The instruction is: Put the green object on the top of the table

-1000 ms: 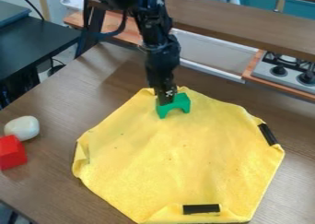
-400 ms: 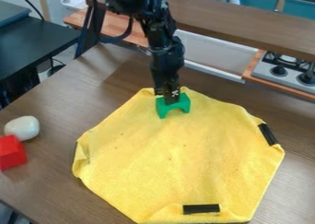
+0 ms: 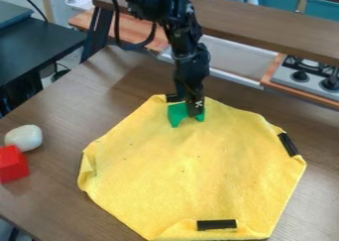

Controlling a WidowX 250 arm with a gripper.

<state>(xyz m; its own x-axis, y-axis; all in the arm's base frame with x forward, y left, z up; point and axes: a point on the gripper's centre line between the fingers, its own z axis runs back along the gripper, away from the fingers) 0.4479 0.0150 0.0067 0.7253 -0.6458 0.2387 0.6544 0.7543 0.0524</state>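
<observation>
- The open middle and near part of the yellow cloth [image 3: 192, 170] leaves room for a hand to pass.
- Bare wood on the surface [image 3: 56, 195] gives another lane, between the cloth and the red block [image 3: 13, 164] at left.
- That red block and the white rounded object [image 3: 24, 137] just beyond it block the left edge.
- At the cloth's far end, the black arm [image 3: 192, 61] hangs down over the green block [image 3: 177, 113], obstructing passage from above.
- Beyond the surface, the brown board [image 3: 265, 31] crosses the far side, a barrier behind the arm.
</observation>
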